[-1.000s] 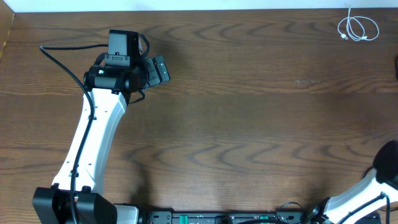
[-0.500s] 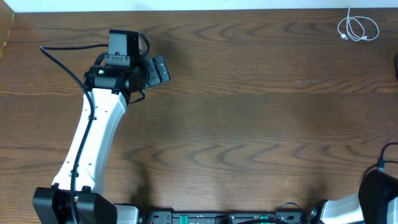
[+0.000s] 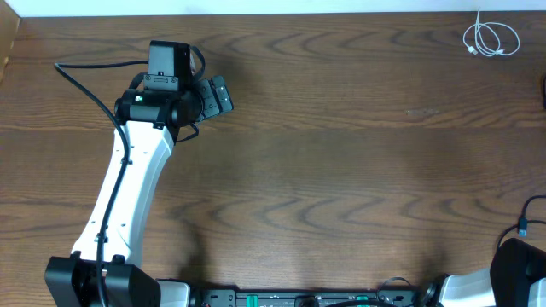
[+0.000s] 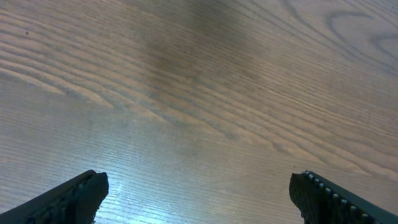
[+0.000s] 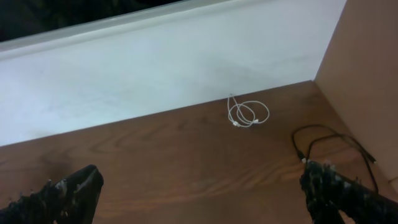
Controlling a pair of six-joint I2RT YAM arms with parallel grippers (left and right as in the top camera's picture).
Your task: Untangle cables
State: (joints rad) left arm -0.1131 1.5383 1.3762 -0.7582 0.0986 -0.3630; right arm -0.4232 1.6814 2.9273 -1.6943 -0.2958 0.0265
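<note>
Both sets of jaws wide, nothing held: left gripper (image 4: 199, 193) over bare table (image 4: 205, 87), right gripper (image 5: 199, 194) facing the cords. White cable (image 3: 490, 38) coiled upper right; black cable (image 5: 348, 140) lies apart, right edge. I judge them separated, with little left.

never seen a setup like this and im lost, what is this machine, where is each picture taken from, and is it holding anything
These are two robot arms at a wooden table. The overhead picture looks straight down: the white left arm reaches up the table, and only a bit of the right arm shows in the bottom corner. The other two pictures come from cameras on the wrists. The left fingers stand open at the bottom corners of their picture, over bare wood. The right fingers are open too, facing a thin white cable coiled near the wall and a black cable lying apart from it. Nothing is held.
</note>
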